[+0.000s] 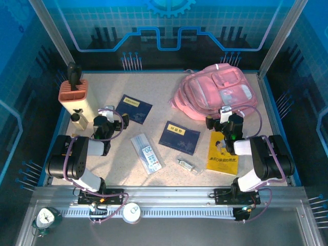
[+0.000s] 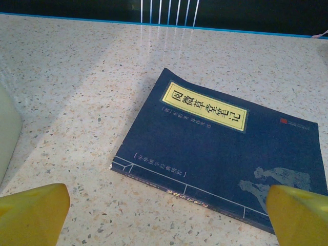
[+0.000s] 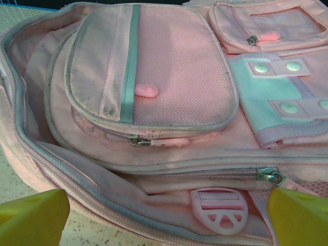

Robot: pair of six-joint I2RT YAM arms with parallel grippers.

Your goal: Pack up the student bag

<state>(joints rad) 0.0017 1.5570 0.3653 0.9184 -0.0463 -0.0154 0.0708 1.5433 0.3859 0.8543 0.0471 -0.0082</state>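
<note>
Counted one backpack (image 1: 215, 92): pink, lying flat at 1 o'clock on the table (image 1: 154, 87), front pockets up. Found it directly at 12 o'clock of the right gripper (image 1: 225, 114), close ahead of the yellow fingertips (image 3: 31, 215) in the wrist view, long zip gaping along the near edge. Noted right gripper jaws spread wide, nothing between them. Noted left gripper (image 1: 106, 114) likewise spread wide and empty, well apart from the backpack, at its 9 o'clock.

Counted three books:
- dark blue book (image 1: 134, 108), just ahead of the left gripper at its 1 o'clock
- second dark blue book (image 1: 179, 137) at table centre
- yellow book (image 1: 223, 152) at 6 o'clock of the right gripper, partly under that arm

Also logged one clear packet (image 1: 147, 152) and one small clear item (image 1: 187, 164) toward 6 o'clock, and one holder (image 1: 73, 91) at 10 o'clock.
</note>
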